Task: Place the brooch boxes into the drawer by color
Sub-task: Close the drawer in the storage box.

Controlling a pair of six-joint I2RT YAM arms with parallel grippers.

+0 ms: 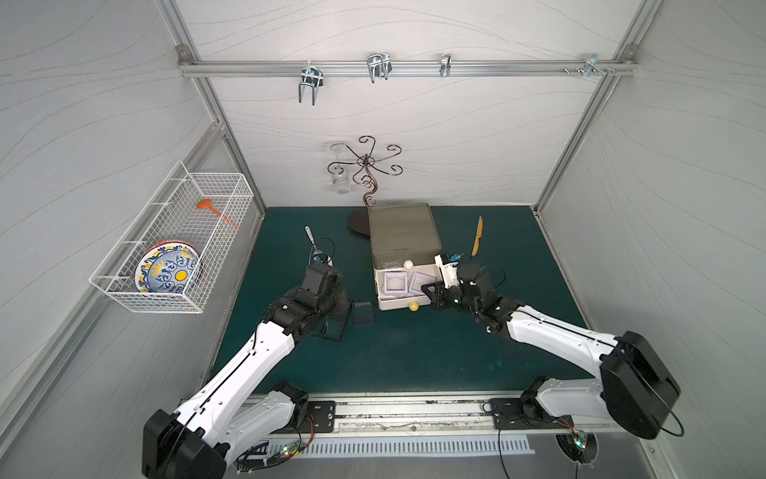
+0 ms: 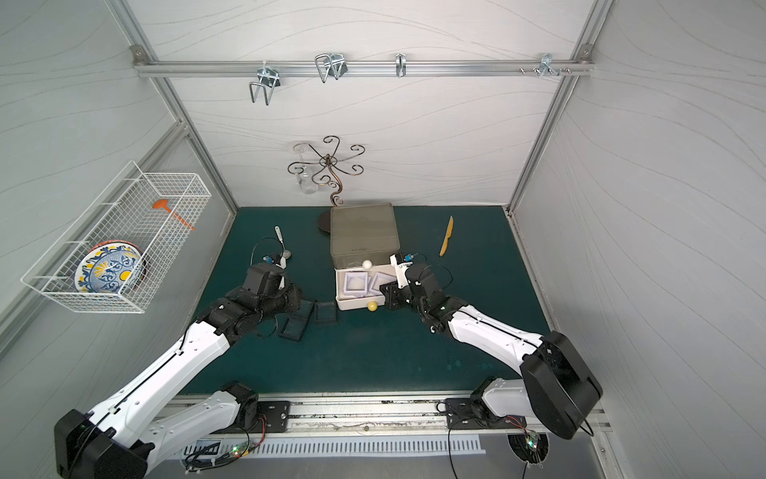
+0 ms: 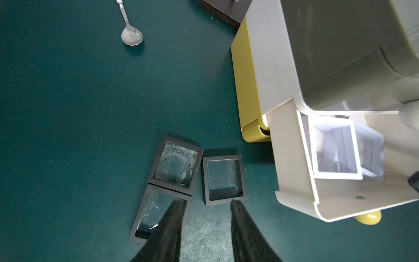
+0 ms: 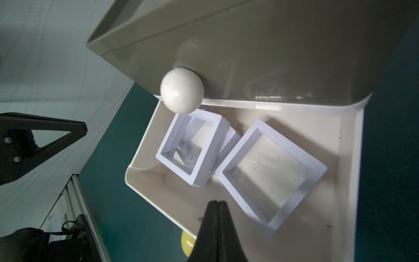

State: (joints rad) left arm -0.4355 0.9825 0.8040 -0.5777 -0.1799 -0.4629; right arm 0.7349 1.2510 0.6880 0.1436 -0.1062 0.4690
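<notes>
Left gripper (image 3: 206,202), jaws parted and empty, hovers just beside black brooch boxes (image 3: 223,179); right gripper (image 4: 215,203), clenched empty, over white drawer (image 4: 158,195).

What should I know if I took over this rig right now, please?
Left pincer: open, empty, over the three black boxes on the mat beside the drawer chest.
Right pincer: shut, empty, over the front of the pulled-out white drawer.
Done: at least two white boxes lie in the white drawer.
To do: store the black boxes, probably in the closed olive-grey tier, then close the white drawer. No pink boxes in view.
</notes>
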